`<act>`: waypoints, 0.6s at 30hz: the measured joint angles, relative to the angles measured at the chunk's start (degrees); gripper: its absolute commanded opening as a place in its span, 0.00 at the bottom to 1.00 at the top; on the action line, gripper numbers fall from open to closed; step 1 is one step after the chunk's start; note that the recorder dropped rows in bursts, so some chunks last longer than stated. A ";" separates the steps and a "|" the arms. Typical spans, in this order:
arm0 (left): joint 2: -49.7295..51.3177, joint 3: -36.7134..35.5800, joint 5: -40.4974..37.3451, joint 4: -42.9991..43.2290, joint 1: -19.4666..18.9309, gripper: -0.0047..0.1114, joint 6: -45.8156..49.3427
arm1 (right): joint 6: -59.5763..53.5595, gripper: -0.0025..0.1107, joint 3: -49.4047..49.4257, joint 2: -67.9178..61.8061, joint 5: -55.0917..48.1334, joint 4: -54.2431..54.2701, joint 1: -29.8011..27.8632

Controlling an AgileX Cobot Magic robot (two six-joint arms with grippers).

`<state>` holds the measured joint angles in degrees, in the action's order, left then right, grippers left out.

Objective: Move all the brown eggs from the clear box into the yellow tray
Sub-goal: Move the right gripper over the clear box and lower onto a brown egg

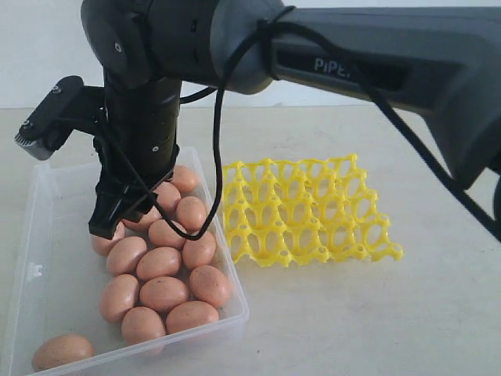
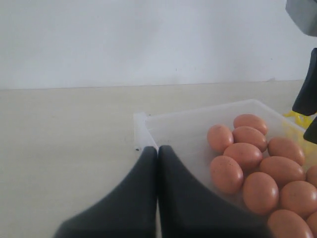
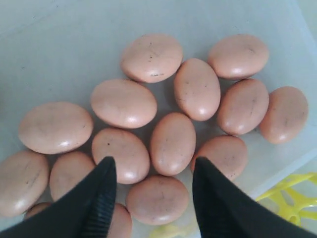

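Bright, even light; soft shadows; mild sheen on brown eggs [image 3: 151, 57]; exterior view slightly blurred.

The right arm [image 1: 368, 55] is dark grey with rounded joints, pale "PiPER" lettering and a black cable [image 1: 218, 141] looping over it. Beside its black gripper [image 3: 152, 173] sits a black wrist camera [image 1: 48, 117].

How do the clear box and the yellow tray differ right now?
1. The clear box is transparent with solid walls; the yellow tray is an opaque openwork lattice.
2. The clear box holds all the brown eggs; the yellow tray shows none in its cups.
Shared: both rest on the table, side by side.
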<state>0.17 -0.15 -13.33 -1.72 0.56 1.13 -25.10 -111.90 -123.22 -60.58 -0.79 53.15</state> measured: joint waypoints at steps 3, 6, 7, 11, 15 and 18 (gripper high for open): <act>0.00 0.00 0.00 0.00 0.00 0.00 0.00 | -1.30 0.43 -0.23 -1.06 1.34 0.79 0.00; 0.00 0.00 0.00 0.00 0.00 0.00 0.00 | -2.46 0.43 -0.35 -2.52 2.15 0.79 0.00; 0.00 0.00 0.00 0.00 0.00 0.00 0.00 | -3.01 0.43 -0.35 -2.99 2.38 1.09 0.00; 0.00 0.00 0.00 0.00 0.00 0.00 0.00 | -6.17 0.43 -0.46 -4.35 4.02 1.21 0.00; 0.00 0.00 0.00 0.00 0.00 0.00 0.00 | -11.57 0.43 -0.45 -5.10 6.40 0.79 0.00; 0.00 0.00 0.00 0.00 0.00 0.00 0.00 | -13.05 0.43 -0.45 -5.54 7.71 -0.18 0.00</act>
<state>0.17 -0.15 -13.33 -1.72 0.56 1.13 -38.14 -112.35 -128.76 -52.87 -0.97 53.15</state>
